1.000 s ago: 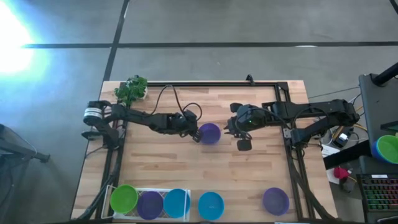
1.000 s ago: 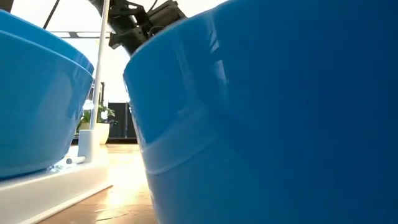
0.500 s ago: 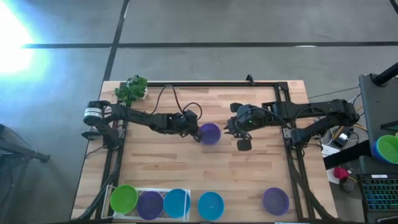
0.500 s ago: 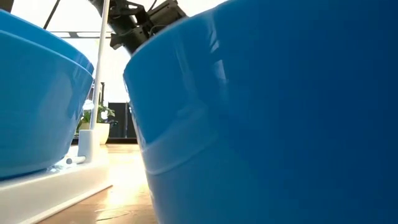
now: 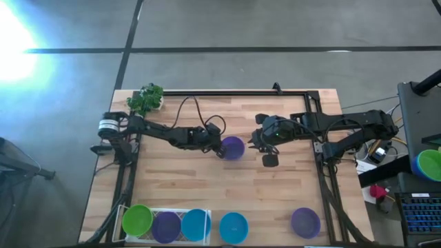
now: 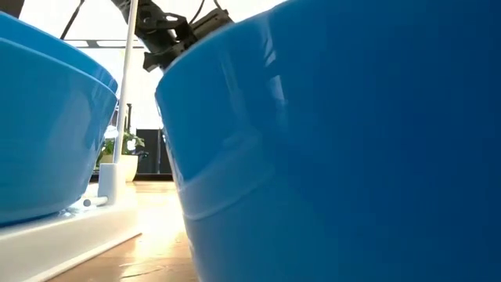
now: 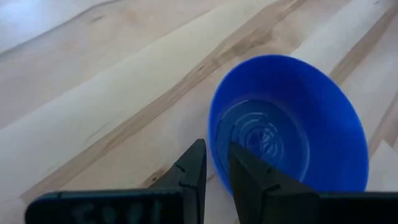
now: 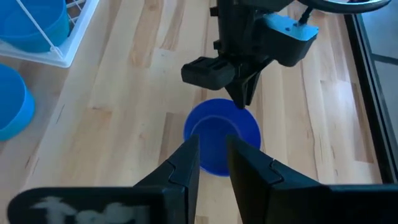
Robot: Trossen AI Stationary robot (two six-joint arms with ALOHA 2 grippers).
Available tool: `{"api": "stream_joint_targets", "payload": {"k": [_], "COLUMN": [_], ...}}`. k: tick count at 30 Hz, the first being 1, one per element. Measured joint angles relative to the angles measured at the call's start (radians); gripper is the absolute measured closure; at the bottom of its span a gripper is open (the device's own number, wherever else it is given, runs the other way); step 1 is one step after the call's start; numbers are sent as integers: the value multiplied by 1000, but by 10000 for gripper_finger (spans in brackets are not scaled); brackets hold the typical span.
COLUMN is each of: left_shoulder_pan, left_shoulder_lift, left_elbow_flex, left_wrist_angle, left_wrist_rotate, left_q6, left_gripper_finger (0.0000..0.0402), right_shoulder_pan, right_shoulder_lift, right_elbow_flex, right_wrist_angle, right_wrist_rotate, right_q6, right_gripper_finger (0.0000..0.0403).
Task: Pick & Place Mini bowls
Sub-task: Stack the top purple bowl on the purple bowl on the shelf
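Left gripper (image 5: 219, 147) unmoved at purple bowl (image 5: 233, 147)

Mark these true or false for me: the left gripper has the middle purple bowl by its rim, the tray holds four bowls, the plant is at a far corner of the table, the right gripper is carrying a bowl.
1. The left gripper grips the centre purple bowl by its rim. True.
2. The white tray holds four bowls. False: three, the green bowl, a purple bowl and a blue bowl; another blue bowl sits beside the tray.
3. The toy plant stands at a far corner of the table. True.
4. The right gripper carries a bowl. False: it hangs beside the centre purple bowl, carrying none.
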State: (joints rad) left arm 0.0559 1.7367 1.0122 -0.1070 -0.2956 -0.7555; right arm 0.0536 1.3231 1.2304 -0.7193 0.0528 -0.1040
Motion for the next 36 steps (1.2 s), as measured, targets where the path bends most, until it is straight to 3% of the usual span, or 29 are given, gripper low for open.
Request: {"api": "stream_joint_targets", "payload": {"k": [25, 32, 36], "left_shoulder_pan": [0, 0, 0], "left_shoulder_lift": [70, 70, 69], "left_elbow_flex": [0, 0, 0], "left_wrist_angle": [71, 55, 52], "left_wrist_rotate": [52, 52, 52], "left_q6": [-2, 24, 25], "left_gripper_finger": [344, 393, 398], "right_shoulder_pan": [0, 0, 0], "right_shoulder_lift": [0, 0, 0], "right_elbow_flex": [2, 2, 2], "right_wrist_angle": [4, 5, 4], "right_wrist_rotate": [1, 1, 1], "right_q6": [0, 18, 18], "right_gripper_finger": [330, 332, 327]}}
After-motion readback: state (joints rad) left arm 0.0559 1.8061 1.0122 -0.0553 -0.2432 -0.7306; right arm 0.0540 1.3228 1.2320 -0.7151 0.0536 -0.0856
